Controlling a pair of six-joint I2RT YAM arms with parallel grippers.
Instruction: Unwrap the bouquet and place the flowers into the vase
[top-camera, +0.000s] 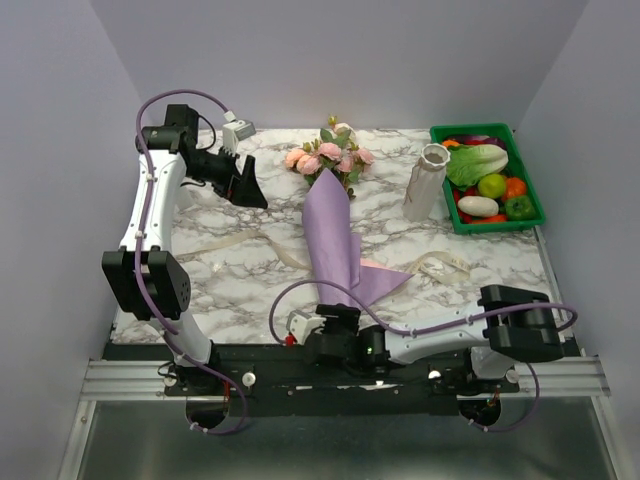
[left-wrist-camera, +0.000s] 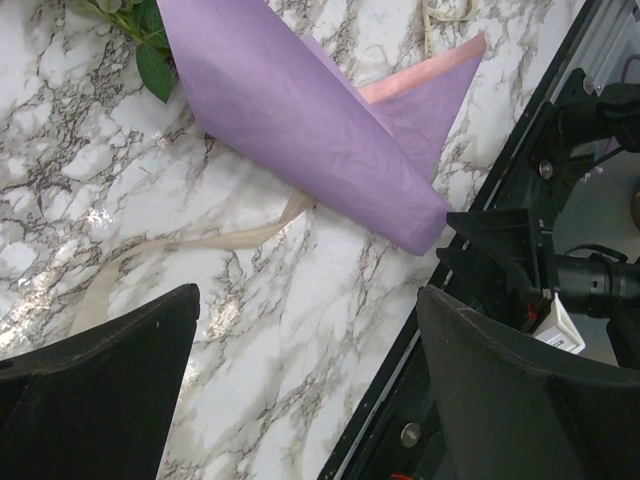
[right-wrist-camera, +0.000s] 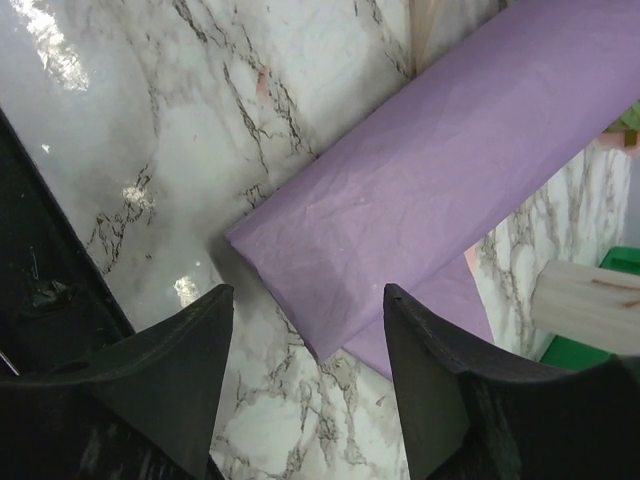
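Pale lilac-grey walls close in the marbled white-and-grey worktop (top-camera: 215, 275) on three sides. Far left, the left claw (top-camera: 250, 188) hangs above the stone with its fingers spread wide, holding nothing. Nearer than it and to its right, a loose cream ribbon (top-camera: 240, 243) lies flat on the worktop and runs toward the bouquet (top-camera: 330, 225). The bouquet lies on its side to the right of that claw, with the lilac paper cone pointing to the near edge and the flowers (top-camera: 330, 155) at the far end. The right claw (top-camera: 335, 318) sits low at the near edge with its fingers partly spread and the cone's narrow tip between them. I cannot tell whether they touch the paper. Beyond this claw and to its right stands the vase (top-camera: 428, 180). A green tray (top-camera: 500, 226) of plastic vegetables sits just beside the vase, by the right wall.
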